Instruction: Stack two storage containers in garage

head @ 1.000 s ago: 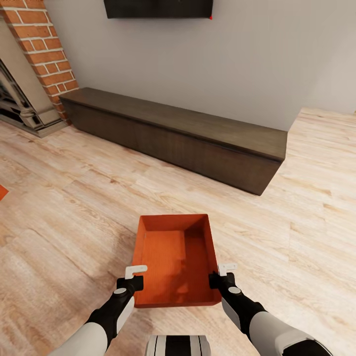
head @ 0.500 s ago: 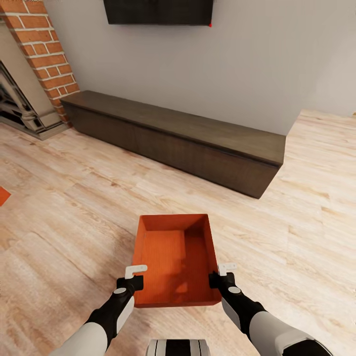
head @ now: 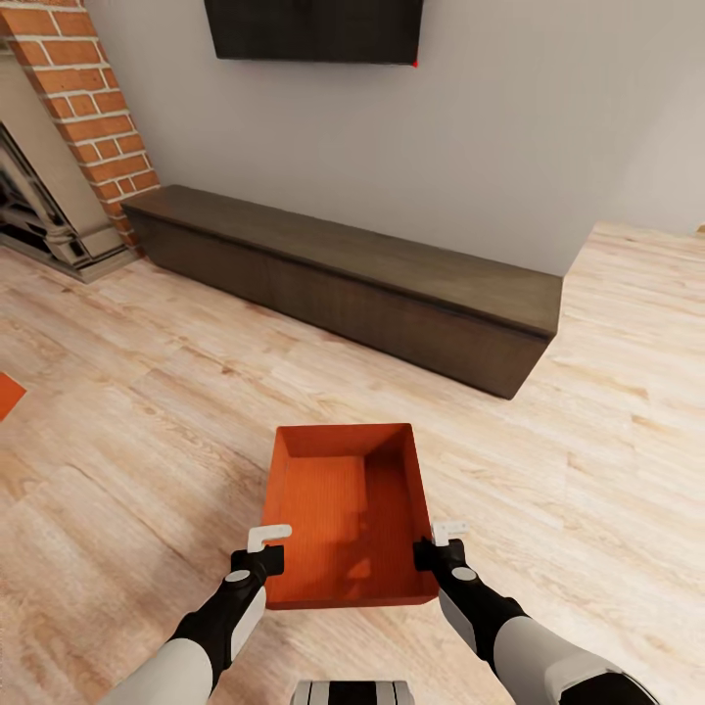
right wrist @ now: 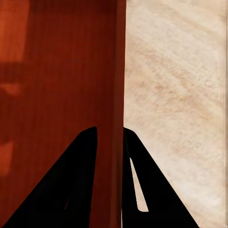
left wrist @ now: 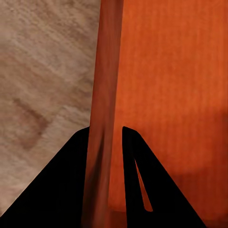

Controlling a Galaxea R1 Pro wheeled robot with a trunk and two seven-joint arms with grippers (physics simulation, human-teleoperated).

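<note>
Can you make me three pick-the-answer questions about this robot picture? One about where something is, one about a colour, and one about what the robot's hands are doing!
1. Where is the long dark bench?
A. Against the wall under the TV
B. Inside the fireplace
C. On the robot's arms

2. What colour is the storage container?
A. Blue
B. Orange-red
C. Green

3. What are the left gripper and right gripper doing?
A. Hanging open over bare floor
B. Holding the TV
C. Each pinching one side wall of the container

Answers: 1 A, the bench runs along the grey wall below the TV. 2 B, its walls and inside are orange-red. 3 C, both wrist views show fingers either side of a wall.
</note>
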